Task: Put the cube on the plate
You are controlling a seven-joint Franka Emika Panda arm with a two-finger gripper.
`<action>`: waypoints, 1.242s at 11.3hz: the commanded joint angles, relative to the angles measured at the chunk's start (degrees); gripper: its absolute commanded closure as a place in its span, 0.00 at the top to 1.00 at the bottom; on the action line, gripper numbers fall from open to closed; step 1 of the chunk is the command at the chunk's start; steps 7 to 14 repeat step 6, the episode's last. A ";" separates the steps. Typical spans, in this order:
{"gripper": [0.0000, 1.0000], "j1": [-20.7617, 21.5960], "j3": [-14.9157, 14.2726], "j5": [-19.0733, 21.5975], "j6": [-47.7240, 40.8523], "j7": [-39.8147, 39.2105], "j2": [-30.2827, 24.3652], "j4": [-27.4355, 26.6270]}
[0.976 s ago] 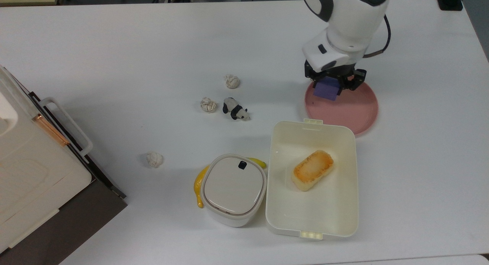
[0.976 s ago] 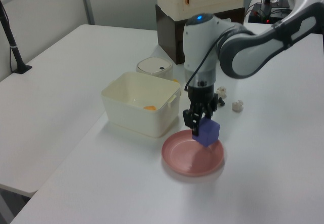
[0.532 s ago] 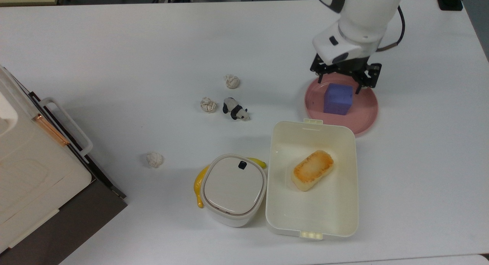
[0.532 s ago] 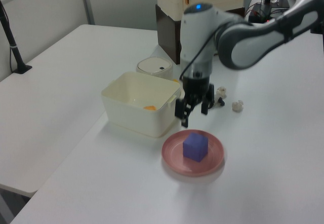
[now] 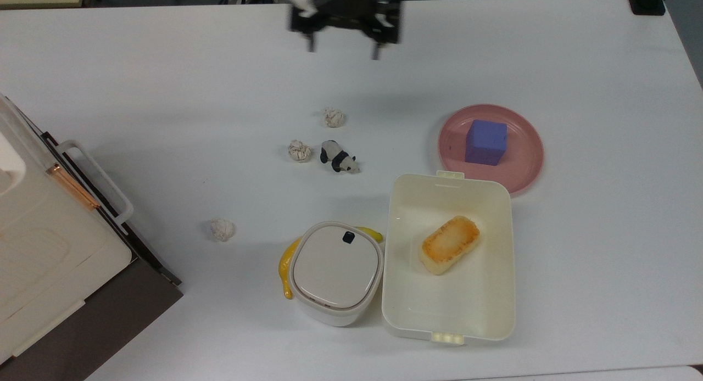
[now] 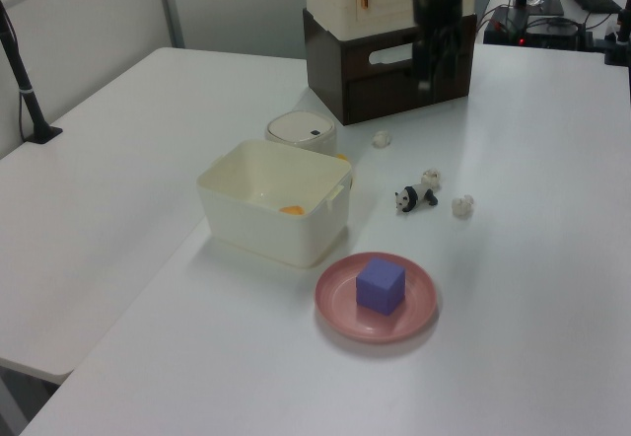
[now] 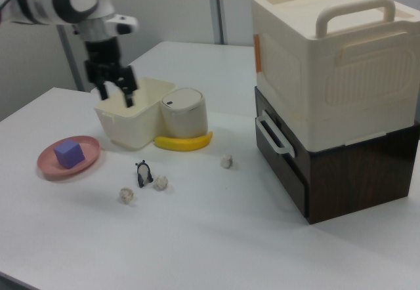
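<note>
Here we take the left view, where nearest to us on the white tabletop [image 6: 552, 288] lies the pink plate [image 6: 376, 299], with the blue-purple cube [image 6: 381, 286] sitting flat on its middle, free of any grip. Just behind the plate stands the open cream box [image 6: 275, 200]; the top view shows a browned piece of bread [image 5: 449, 244] lying inside it. Beside the box, on the top view's left, we find a round lidded white container [image 5: 336, 272] with a yellow banana [image 5: 286, 267] curling out from under its edge.

Further along the tabletop a small panda figure [image 6: 415, 198] lies among crumpled paper balls: one [image 5: 299, 150] just beside the panda, one [image 5: 333, 116] near it, and a third [image 5: 222, 229] well apart towards the top view's left. Beyond these, at the tabletop's far end in the left view, a cream carrying case [image 7: 331, 57] with handles sits stacked on a dark brown drawer unit [image 7: 328, 169]. A grey partition wall closes the room behind.

The arm holds the pincer [image 5: 343, 47] high above the bare tabletop, well apart from the plate, pointing straight down. Its two fingers [image 7: 103, 91] stand spread apart with nothing between them.
</note>
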 commanded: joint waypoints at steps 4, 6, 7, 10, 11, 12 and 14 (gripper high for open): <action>1.00 -2.91 -9.29 -0.28 0.97 -13.70 -2.52 -2.29; 1.00 -3.08 -9.64 -0.11 0.88 -13.52 -2.70 -1.16; 1.00 -3.08 -9.64 -0.11 0.88 -13.52 -2.70 -1.16; 1.00 -3.08 -9.64 -0.11 0.88 -13.52 -2.70 -1.16; 1.00 -3.08 -9.64 -0.11 0.88 -13.52 -2.70 -1.16; 1.00 -3.08 -9.64 -0.11 0.88 -13.52 -2.70 -1.16; 1.00 -3.08 -9.64 -0.11 0.88 -13.52 -2.70 -1.16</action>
